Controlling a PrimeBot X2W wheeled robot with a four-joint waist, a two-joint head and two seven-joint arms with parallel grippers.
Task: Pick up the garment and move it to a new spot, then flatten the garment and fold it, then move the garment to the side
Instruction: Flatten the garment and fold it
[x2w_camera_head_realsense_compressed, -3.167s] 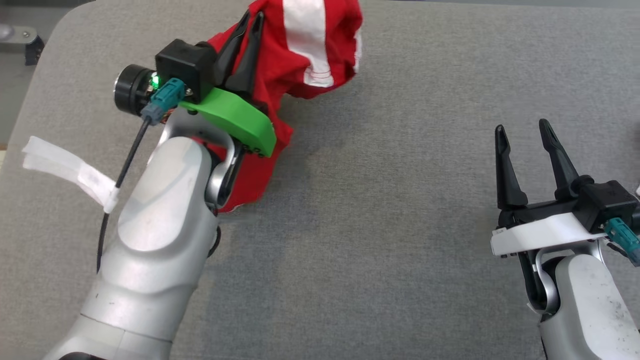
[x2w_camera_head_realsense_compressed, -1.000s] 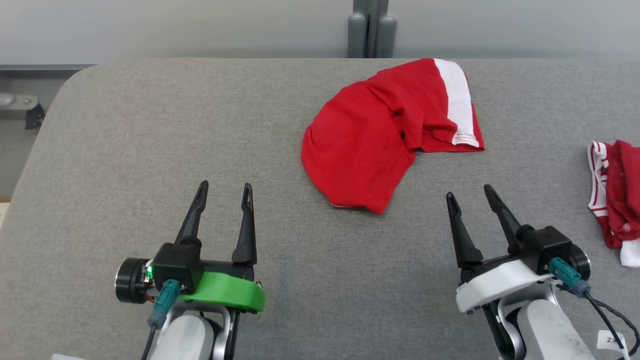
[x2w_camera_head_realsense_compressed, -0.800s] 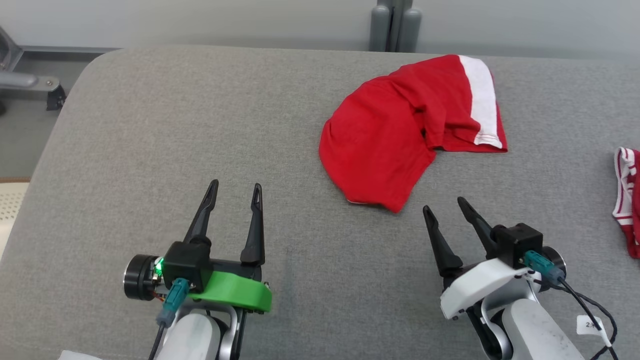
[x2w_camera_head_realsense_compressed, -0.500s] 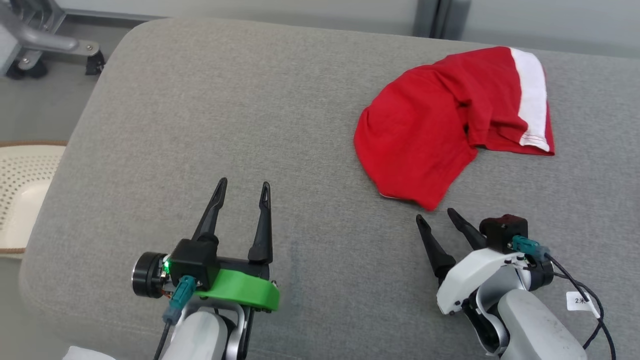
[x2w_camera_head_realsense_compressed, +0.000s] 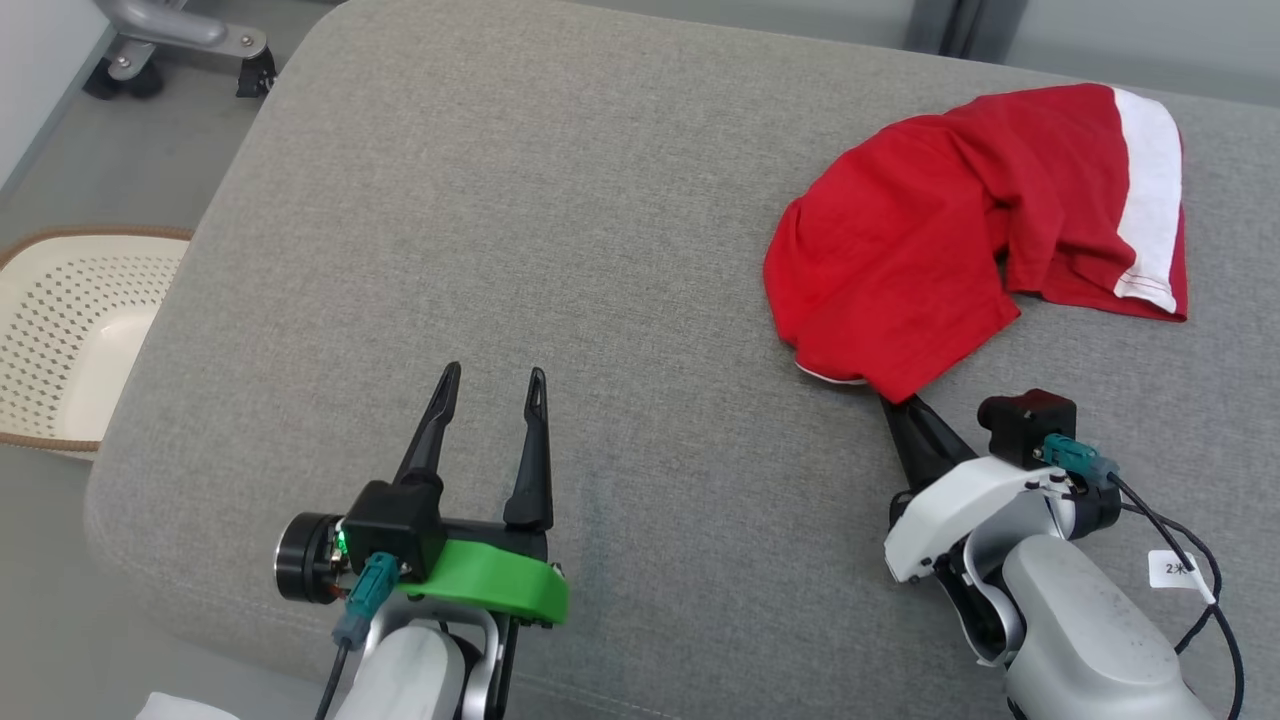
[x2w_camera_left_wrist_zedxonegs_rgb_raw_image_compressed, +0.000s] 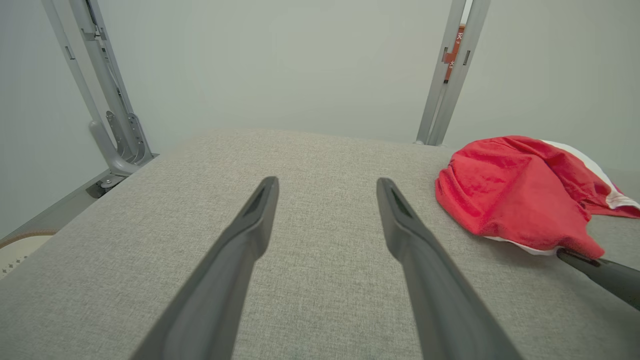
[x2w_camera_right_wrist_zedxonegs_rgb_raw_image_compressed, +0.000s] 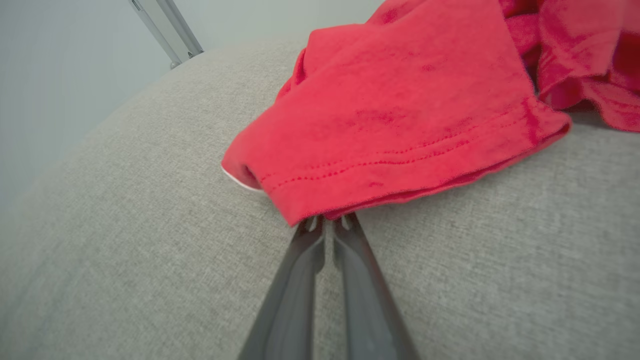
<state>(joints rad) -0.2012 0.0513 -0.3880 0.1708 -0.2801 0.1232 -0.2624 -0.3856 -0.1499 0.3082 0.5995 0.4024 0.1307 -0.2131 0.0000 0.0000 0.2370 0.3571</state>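
Note:
The garment (x2w_camera_head_realsense_compressed: 900, 270) is a red shirt with a white band, lying crumpled at the far right of the grey padded table (x2w_camera_head_realsense_compressed: 560, 220). Its near corner points toward me. My right gripper (x2w_camera_head_realsense_compressed: 895, 402) reaches up to that corner, and its fingers are pressed together with their tips tucked under the hem. The right wrist view shows the gripper (x2w_camera_right_wrist_zedxonegs_rgb_raw_image_compressed: 327, 222) shut where the stitched corner of the garment (x2w_camera_right_wrist_zedxonegs_rgb_raw_image_compressed: 400, 120) covers the tips. My left gripper (x2w_camera_head_realsense_compressed: 492, 375) hovers open over bare table at the lower left, with nothing between its fingers (x2w_camera_left_wrist_zedxonegs_rgb_raw_image_compressed: 250, 235). The garment (x2w_camera_left_wrist_zedxonegs_rgb_raw_image_compressed: 510, 200) lies off to its right.
A cream perforated basket (x2w_camera_head_realsense_compressed: 60, 340) stands on the floor beyond the table's left edge. A metal frame foot (x2w_camera_head_realsense_compressed: 180, 30) is at the far left corner, and grey uprights (x2w_camera_left_wrist_zedxonegs_rgb_raw_image_compressed: 450, 70) rise behind the table. Bare table stretches across the left and middle.
The head camera has swung, shifting the whole picture. My right gripper has moved forward to the garment's near corner and gone from open to shut. The left gripper has opened and moved away.

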